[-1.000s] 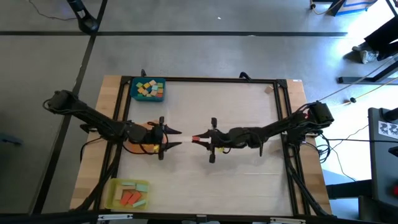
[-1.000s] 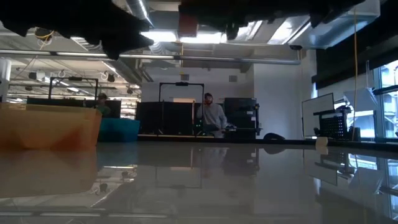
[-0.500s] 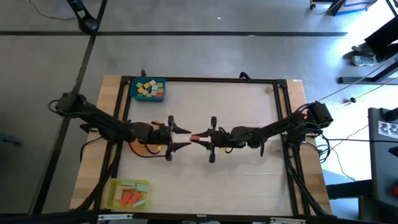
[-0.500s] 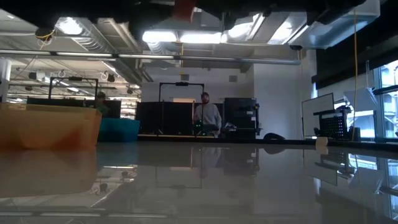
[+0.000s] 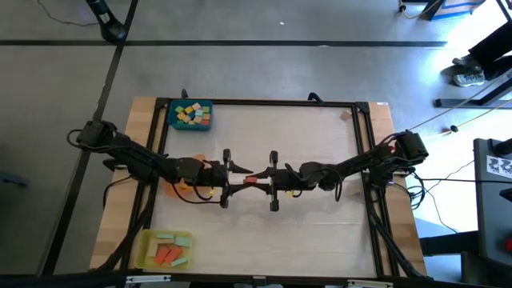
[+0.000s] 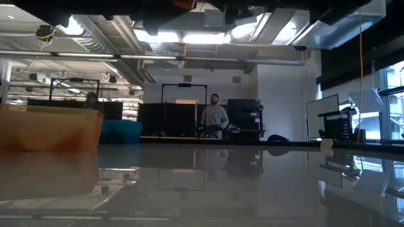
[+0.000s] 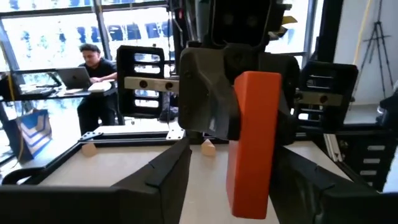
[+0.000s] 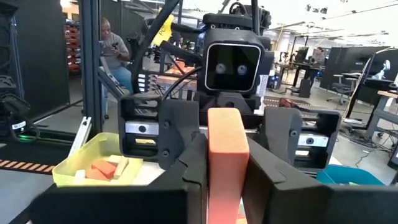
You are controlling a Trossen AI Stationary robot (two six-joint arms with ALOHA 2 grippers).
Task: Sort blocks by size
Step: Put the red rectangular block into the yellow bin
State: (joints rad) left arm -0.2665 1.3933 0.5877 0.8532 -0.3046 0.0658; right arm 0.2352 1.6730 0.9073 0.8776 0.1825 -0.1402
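Orange tray mostly hidden under left arm. Red block lower end cut off at frame edge. Blue tray blocks too small to size.

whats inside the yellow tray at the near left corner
The yellow tray holds a few blocks: orange blocks and pale green and yellowish ones. An exact count is not readable, and anything lying under those pieces is covered.
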